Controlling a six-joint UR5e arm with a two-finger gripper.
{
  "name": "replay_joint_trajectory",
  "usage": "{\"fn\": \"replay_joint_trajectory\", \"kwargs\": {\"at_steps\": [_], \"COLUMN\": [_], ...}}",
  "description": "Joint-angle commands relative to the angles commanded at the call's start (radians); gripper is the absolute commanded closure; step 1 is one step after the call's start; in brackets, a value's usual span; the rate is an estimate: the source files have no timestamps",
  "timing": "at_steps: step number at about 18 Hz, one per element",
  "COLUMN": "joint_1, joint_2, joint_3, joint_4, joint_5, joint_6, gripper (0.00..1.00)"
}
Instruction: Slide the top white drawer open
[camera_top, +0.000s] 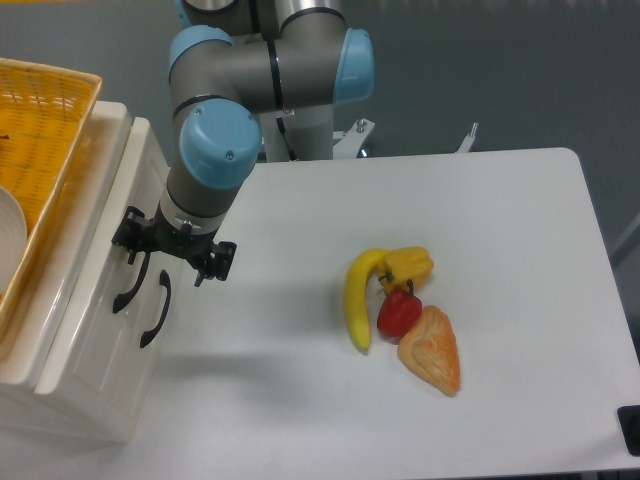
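The gripper (170, 255) sits left of centre in the frame, its black fingers (222, 262) spread wide apart and pointing downward. One finger is at the cabinet face, over the upper end of the top drawer's black handle (132, 283); the other hangs out over the table (500, 230), clear of the cabinet. Whether the near finger actually touches the handle cannot be told. Nothing is held.

Above the gripper the wrist rises as a grey cylinder capped by a blue joint (218, 143), tilted slightly to the right. From there a grey link runs to the upper right to a second blue cap (357, 66) near the top of the frame, and the arm's base column stands behind, at the table's far edge.

The top drawer (105, 260) is in the white cabinet at the left of the frame, the one of the two nearer the cabinet's top; its front lies flush with the face, shut. The lower drawer's handle (156, 309) lies just to the right of and below the first handle.

On the cabinet, upper left, rests a yellow basket (45, 120).

Right of centre on the table lie a banana (356, 299), a yellow pepper (408, 266), a red pepper (399, 313) and a piece of bread (433, 350), clustered and touching.
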Motion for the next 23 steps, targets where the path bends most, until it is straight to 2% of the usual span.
{"fn": "replay_joint_trajectory", "kwargs": {"at_steps": [23], "joint_1": [-0.009], "joint_2": [-0.035], "joint_3": [0.002], "joint_4": [0.014], "joint_5": [0.009], "joint_6": [-0.002], "gripper": [0.0]}}
